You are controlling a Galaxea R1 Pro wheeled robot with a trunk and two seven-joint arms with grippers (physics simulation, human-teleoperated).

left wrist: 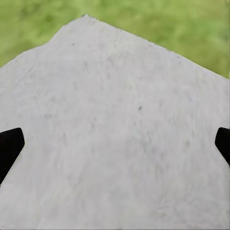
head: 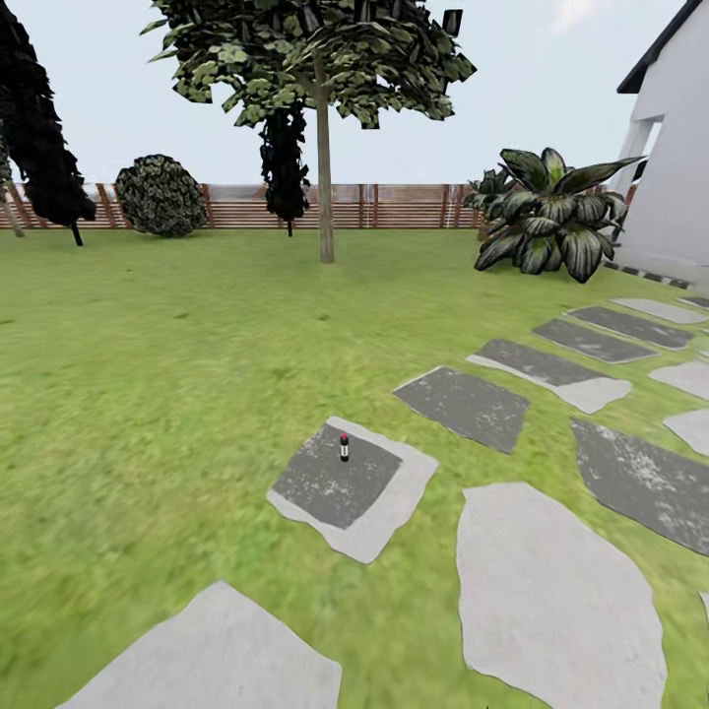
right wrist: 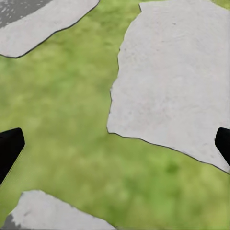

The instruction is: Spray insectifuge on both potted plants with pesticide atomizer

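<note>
Green lawn (head: pixel 167 374) runs back to a brown slatted fence (head: pixel 295 207), with a tree (head: pixel 324 148) in front of it, a broad-leaved plant (head: pixel 551 212) by a white house wall (head: pixel 675 197), and grey stepping stones curving across the grass.

On one of those stones, a dark-centred slab (head: pixel 350 492) ahead of the robot, stands the spray bottle (head: pixel 344 447). It sits upright near the slab's far edge, long axis vertical, red top uppermost, with nothing else beside it. It lies close to the middle of the head view, so neither arm looks clearly nearer, and it is well apart from both.

Both grippers point down at the ground. The left gripper (left wrist: pixel 115 148) hangs over a pale stone (left wrist: pixel 115 134), dark fingertips (left wrist: pixel 9 148) at opposite margins of its wrist view, so the jaws stand wide apart and hold nothing. The right gripper (right wrist: pixel 115 148) is likewise spread wide and empty, above grass between pale stones (right wrist: pixel 177 76).

As I judge it, the base must roll forward to the dark-centred slab first; then a gripper should come in level from the side, fingers straddling the bottle's upright body.
</note>
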